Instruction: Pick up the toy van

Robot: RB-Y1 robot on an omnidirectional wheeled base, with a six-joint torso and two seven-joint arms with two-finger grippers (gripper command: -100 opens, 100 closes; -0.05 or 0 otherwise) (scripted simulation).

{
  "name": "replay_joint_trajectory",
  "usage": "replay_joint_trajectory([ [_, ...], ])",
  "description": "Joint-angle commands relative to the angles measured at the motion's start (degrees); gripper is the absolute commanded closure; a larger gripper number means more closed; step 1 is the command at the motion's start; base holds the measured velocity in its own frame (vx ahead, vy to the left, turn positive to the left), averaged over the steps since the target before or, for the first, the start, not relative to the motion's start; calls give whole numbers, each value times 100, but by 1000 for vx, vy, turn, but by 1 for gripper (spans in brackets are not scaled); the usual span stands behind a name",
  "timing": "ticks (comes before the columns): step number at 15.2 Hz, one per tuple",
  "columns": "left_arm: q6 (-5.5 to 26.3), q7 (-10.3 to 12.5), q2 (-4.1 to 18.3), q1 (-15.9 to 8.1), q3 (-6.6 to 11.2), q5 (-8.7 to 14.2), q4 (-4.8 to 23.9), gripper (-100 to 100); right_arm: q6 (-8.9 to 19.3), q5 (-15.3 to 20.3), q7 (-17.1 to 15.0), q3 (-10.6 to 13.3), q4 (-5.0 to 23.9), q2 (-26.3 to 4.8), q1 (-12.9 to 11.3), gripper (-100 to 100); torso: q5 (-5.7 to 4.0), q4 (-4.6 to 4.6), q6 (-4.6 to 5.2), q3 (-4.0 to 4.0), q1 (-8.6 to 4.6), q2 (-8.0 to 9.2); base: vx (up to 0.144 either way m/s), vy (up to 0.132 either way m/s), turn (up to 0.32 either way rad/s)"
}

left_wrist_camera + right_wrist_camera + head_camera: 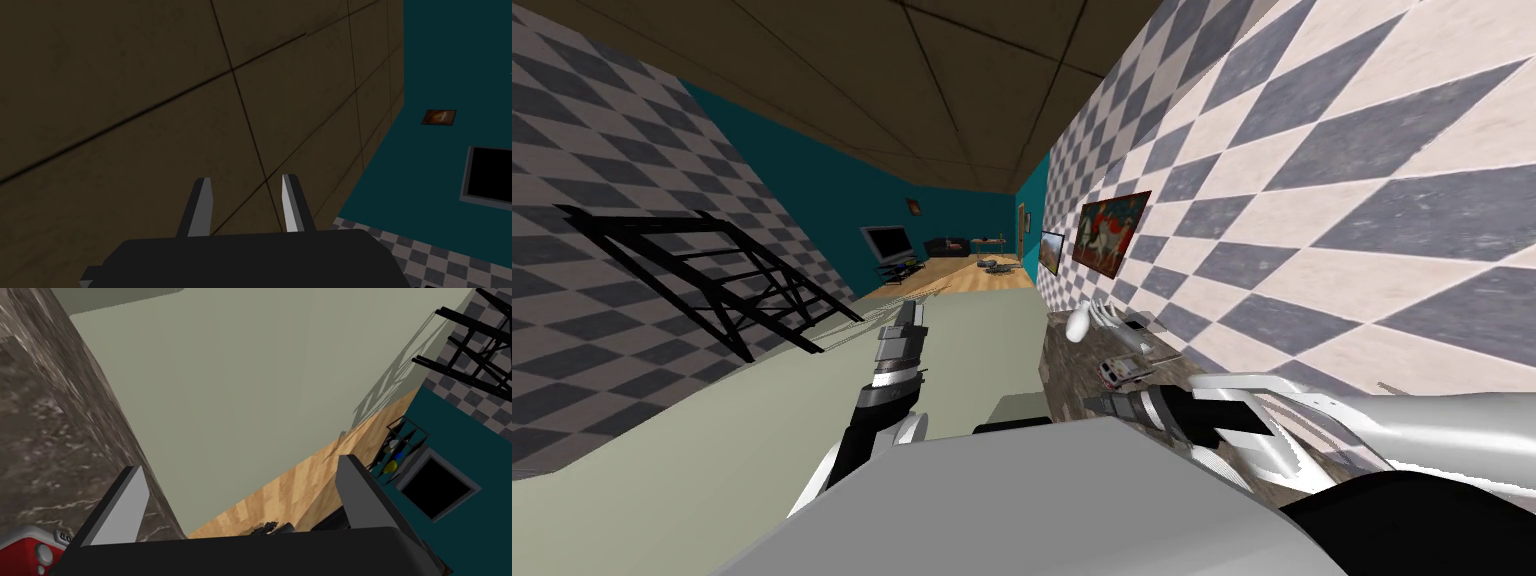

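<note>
My right gripper (240, 463), fingers spread wide, over pale green floor (250, 388). The toy van (27, 549) shows a red corner beside one finger.

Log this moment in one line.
right gripper: open, beside toy van, not gripping | toy van: on dark marbled counter | left gripper: open, empty

The red and white toy van (22, 550) is cut off at the frame edge and partly covered by the dark body of the right gripper (240, 465).
</note>
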Motion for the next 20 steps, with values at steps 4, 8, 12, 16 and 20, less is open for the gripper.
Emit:
replay_joint_trajectory([
  [4,0,0,0,-1,0,0,0,0,59,-213,163,4,-15,-359,126,-100,1,-1,-5,-2,-1,-2,-3,-10,100],
  [8,0,0,0,0,0,0,0,0,124,-271,173,441,-27,-641,-178,-100,0,0,0,0,2,0,-1,-5,22],
  [12,0,0,0,-1,0,0,0,0,185,-326,182,555,-37,-952,-192,-100,0,-1,-3,-2,-4,-3,-3,-22,144],
  [16,0,0,0,-1,0,0,0,0,291,-422,199,753,-57,-1454,-219,-100,0,-2,-4,-3,-3,-5,3,-19,142],
  [20,0,0,0,0,0,0,0,0,374,-499,213,907,-72,-1854,-246,-100,2,-1,-2,-4,-1,-7,9,-16,115],
])
